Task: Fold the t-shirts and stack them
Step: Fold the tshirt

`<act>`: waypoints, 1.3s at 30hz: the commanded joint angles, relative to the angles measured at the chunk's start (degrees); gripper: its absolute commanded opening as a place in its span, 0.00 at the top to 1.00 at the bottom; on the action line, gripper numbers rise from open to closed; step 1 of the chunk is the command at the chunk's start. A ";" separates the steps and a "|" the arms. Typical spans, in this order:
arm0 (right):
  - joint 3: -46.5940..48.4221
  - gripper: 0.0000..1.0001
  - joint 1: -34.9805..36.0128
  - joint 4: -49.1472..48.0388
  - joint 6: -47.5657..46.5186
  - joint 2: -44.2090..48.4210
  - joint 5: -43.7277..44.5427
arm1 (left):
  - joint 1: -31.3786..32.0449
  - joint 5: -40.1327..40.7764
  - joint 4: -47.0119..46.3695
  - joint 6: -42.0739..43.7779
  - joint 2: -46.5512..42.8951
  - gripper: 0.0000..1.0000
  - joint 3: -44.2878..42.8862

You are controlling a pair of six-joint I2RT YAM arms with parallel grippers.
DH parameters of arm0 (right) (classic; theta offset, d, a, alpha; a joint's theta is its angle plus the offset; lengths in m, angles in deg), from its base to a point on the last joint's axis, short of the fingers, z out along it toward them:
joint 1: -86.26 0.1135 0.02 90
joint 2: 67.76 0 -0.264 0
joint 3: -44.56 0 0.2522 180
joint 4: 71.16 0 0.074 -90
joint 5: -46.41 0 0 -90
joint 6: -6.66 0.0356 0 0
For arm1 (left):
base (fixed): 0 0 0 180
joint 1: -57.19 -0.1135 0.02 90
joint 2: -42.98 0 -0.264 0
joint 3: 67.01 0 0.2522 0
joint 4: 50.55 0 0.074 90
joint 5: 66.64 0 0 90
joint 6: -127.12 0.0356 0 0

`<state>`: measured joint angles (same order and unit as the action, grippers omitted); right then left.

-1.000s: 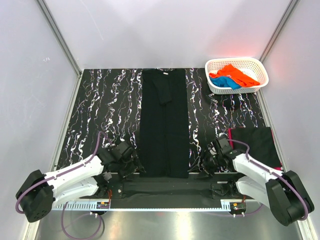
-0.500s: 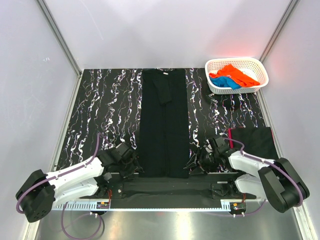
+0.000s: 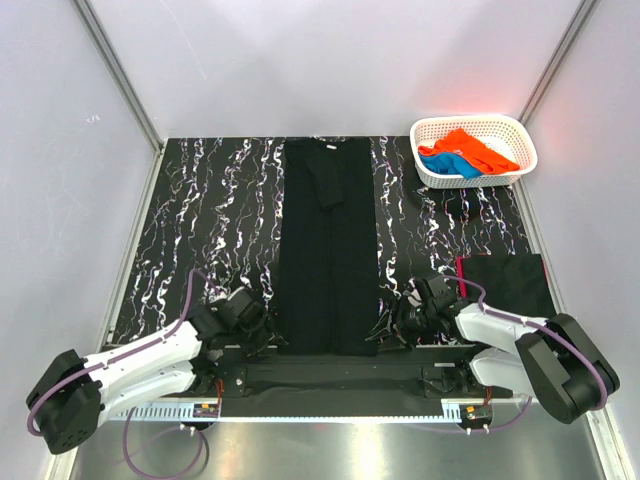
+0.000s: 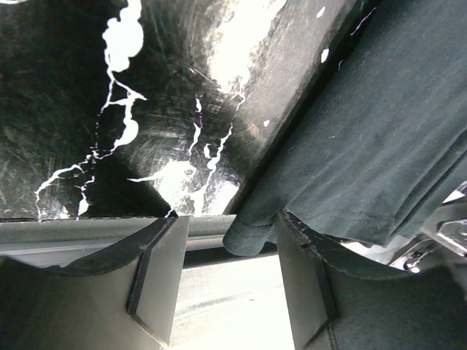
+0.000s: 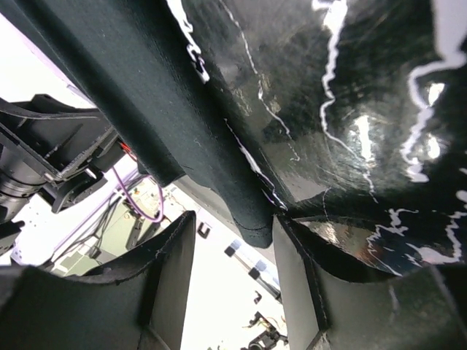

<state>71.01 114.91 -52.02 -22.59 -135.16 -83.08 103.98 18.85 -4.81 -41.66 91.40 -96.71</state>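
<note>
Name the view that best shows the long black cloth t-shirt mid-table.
Top external: the whole long black cloth t-shirt is visible, collar to hem. Left wrist shows only its near left corner; right wrist only its near right corner.

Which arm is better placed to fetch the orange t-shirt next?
Probably right: the orange t-shirt lies in the basket at far right, the right gripper's side; the left gripper sits at the black t-shirt's near left corner.

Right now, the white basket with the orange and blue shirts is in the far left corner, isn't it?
No. The white basket holding the orange shirt and blue shirt sits in the far right corner, not the left. The top view shows it.
</note>
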 commanded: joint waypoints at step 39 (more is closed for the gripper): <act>3.04 1.00 1.50 11.13 -3.01 4.99 2.22 | -0.64 2.67 -3.95 2.49 -3.61 1.00 -7.33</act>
<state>72.23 116.00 -45.37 -26.50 -132.56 -82.03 103.85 18.87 -3.89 -40.44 87.03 -97.80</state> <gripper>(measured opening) 0.021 0.024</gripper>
